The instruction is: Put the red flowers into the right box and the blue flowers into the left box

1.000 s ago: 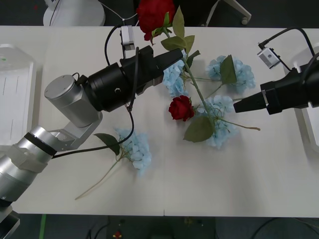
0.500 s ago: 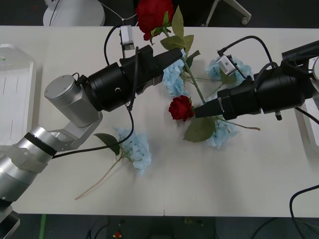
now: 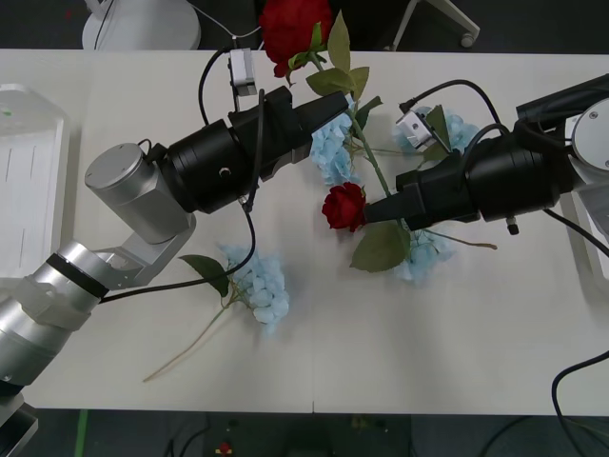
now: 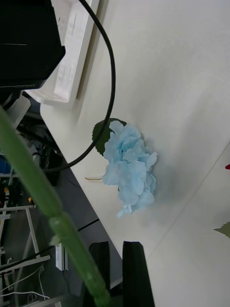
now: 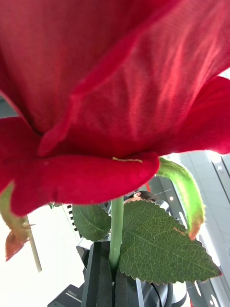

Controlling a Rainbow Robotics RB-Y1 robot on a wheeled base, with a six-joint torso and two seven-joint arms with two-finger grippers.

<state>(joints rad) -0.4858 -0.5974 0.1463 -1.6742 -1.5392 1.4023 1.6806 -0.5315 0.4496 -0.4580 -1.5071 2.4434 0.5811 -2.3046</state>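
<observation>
- White tabletop (image 3: 457, 324), flowers scattered mid-table, dark floor and chair legs beyond the far edge.
- Large deep-red artificial rose (image 3: 295, 27) with green stem and leaves is held up over the far table edge; left gripper (image 3: 328, 103) has its black fingers closed on the stem just under the bloom. In the left wrist view the stem runs straight down between the closed fingers (image 5: 103, 278).
- Small deep-red rose (image 3: 344, 206) lies mid-table; right gripper (image 3: 371, 211) has its tip right at the large rose's stem. Can't tell if contact is made.
- In the right wrist view its black fingers (image 4: 136, 273) sit close together, a green stem (image 4: 43, 192) crossing in front.
- Pale-blue hydrangea-like clusters: one near the front (image 3: 262, 286), others mid-table (image 3: 328, 152) and under the right arm (image 3: 423, 252).
- White shallow plastic tray (image 3: 29, 181) sits at the table's left edge, another white tray (image 3: 588, 228) at the right edge, partly behind the right arm.
</observation>
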